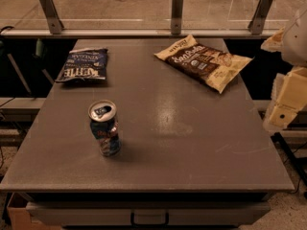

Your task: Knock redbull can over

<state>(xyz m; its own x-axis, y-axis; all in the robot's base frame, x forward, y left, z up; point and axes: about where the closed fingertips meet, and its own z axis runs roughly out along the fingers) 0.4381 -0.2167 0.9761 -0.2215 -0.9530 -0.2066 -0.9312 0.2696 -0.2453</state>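
Camera view: my end effector point(287, 102) hangs just off the tabletop's right edge, about midway along it. It's spread open.

The redbull can point(104, 128) is well apart from it, across the tabletop point(192, 143) toward the left edge and nearer the front edge. It stands upright, long axis vertical, tab end up, sides dented.

My read: reach leftward, then a sideways shove near the can's top should tip it.

The surface is grey, flat and smooth. Both bags lie farther back than that line: dark-blue snack bag point(82, 65) at the far-left corner, cream-and-brown snack bag point(204, 61) toward the far-right corner. A rail with posts point(177, 11) runs beyond the far edge.
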